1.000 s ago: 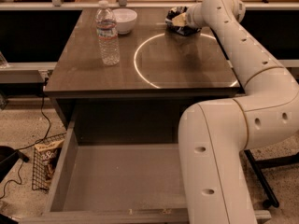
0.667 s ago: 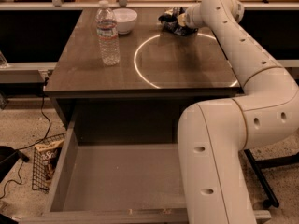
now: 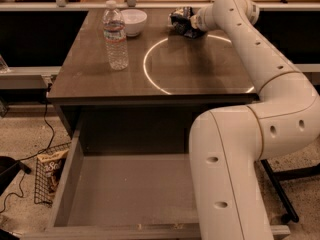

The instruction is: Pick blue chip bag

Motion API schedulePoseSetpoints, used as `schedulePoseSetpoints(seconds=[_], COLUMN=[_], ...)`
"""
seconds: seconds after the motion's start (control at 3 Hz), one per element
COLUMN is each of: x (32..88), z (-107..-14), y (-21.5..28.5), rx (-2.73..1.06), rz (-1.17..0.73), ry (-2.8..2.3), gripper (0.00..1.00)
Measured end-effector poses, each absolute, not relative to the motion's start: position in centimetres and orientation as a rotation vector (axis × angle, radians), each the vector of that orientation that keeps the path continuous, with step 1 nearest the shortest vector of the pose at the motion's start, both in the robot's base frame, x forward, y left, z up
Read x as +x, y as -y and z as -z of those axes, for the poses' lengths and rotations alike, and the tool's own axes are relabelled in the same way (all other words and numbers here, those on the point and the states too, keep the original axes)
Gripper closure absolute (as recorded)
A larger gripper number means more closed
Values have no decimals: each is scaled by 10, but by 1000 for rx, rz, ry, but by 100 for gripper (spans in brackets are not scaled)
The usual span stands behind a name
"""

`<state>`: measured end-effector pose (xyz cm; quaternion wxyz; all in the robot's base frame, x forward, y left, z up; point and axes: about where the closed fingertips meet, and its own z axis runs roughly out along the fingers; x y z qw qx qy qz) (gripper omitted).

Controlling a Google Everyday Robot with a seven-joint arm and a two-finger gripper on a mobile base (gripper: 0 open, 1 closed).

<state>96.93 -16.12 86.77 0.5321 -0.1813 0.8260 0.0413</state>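
Observation:
The blue chip bag (image 3: 181,21), dark blue crumpled foil with black and whitish patches, is at the back of the table, just right of the white bowl (image 3: 134,21). My gripper (image 3: 192,22) is at the end of the white arm that reaches in from the right. It is shut on the bag's right side. The bag hides the fingers. The bag sits at or just above the table top, over the far edge of the white circle (image 3: 165,66).
A clear water bottle (image 3: 115,36) stands upright at the table's left, in front of the bowl. Below the table (image 3: 100,84) a grey drawer (image 3: 130,194) is pulled open. A wire basket with a tan snack bag (image 3: 50,171) sits on the floor at left.
The gripper has shut on the blue chip bag, almost without moving from its place. The bottle and bowl have not moved.

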Motion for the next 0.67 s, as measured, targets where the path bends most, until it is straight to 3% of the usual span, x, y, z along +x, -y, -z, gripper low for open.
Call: schedulePoseSetpoints(seconds=[0.67], x=[963], z=[-887], y=[157], rx=[-464], rz=[-102], ry=[-1954], gripper=[100])
